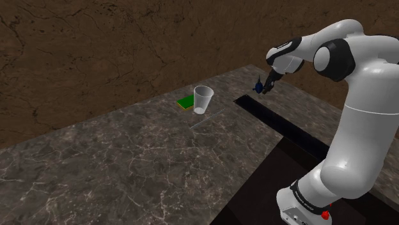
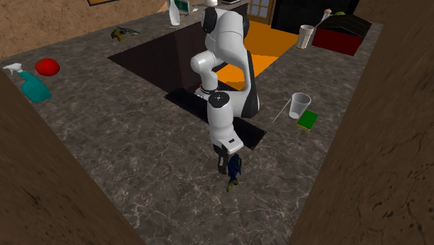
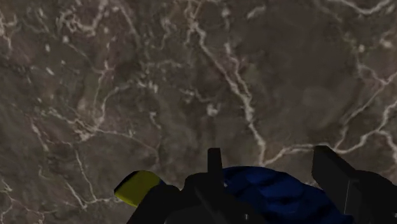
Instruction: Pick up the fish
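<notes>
Gripper: the black gripper point(image 2: 224, 166) is pointing down over the counter, at the end of the white arm point(image 2: 224, 118) that is reaching out from the stand.
Grip: the two fingers point(image 3: 215, 173) are standing apart and are not gripping the fish.
Fish: the blue fish point(image 3: 275, 189) is sitting loose by the open fingers, its body crossing between the fingers and its yellow tail point(image 3: 136, 185) sticking out past one finger.
Height: the fish is looking at rest on the surface under the hand, though I cannot tell for sure.
Counter: the dark veined marble counter point(image 3: 159, 83) is spreading out beneath the hand.
Recess: a dark sunken opening point(image 2: 156, 59) is lying behind the hand, around the arm's base.
Cup: a clear cup point(image 1: 203, 100) is standing upright, well apart from the hand, towards the shoulder view's left.
Block: a flat green block point(image 1: 186, 102) is lying just beside the cup, on the side away from the hand.
Rod: a thin pale rod point(image 1: 208, 120) is lying on the counter near the cup.
</notes>
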{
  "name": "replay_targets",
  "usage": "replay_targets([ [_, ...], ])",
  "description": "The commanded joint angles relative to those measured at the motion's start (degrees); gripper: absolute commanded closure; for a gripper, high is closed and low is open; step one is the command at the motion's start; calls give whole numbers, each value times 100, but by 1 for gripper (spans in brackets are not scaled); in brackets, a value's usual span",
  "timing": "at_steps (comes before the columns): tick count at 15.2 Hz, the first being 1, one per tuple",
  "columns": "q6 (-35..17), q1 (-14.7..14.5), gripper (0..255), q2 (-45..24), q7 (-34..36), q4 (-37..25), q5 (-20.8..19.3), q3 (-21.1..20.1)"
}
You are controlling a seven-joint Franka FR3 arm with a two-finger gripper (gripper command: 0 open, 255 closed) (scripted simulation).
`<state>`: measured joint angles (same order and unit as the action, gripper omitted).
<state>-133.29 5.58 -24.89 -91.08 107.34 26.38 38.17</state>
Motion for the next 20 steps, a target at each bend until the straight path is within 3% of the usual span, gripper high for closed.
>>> replay_targets([
  [1,-13,1,255,-3,-5,9,7,-4],
  [9,-1,9,255,-17,-6,-15,12,-7],
  [20,625,-167,255,417,323,-309,-440,247],
])
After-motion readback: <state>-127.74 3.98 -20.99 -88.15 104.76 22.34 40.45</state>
